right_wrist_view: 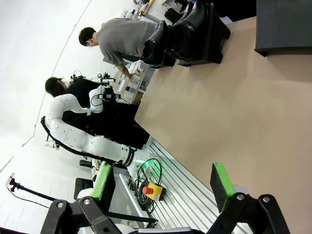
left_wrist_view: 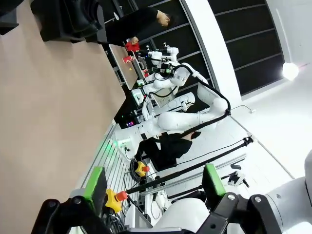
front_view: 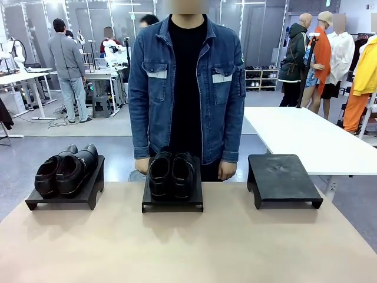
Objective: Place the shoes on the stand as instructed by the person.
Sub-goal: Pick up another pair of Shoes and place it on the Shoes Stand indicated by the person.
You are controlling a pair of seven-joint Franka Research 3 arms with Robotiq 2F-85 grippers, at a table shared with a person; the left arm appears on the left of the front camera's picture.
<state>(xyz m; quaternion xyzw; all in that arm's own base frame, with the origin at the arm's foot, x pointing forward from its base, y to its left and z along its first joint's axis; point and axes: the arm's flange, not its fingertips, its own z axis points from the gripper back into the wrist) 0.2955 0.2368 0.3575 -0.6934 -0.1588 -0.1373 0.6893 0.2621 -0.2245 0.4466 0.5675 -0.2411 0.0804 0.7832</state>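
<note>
Glossy black shoes sit in two pairs on low black stands along the far edge of the tan tabletop [front_view: 188, 247]: the left pair [front_view: 65, 169] at mid-left of the front view, angled with heels toward lower left, and the middle pair [front_view: 171, 174] at centre, long axes running straight toward the camera. A third stand [front_view: 283, 178] at mid-right is bare. The person [front_view: 187, 88] stands behind the middle stand, hands at the tabletop's edge. The left gripper [left_wrist_view: 153, 183] and right gripper [right_wrist_view: 163, 181] each show green pads spread wide, holding nothing, over bare tabletop. Judging by layout, the bare stand lies on the right arm's side, and the middle pair is the nearer to it
</note>
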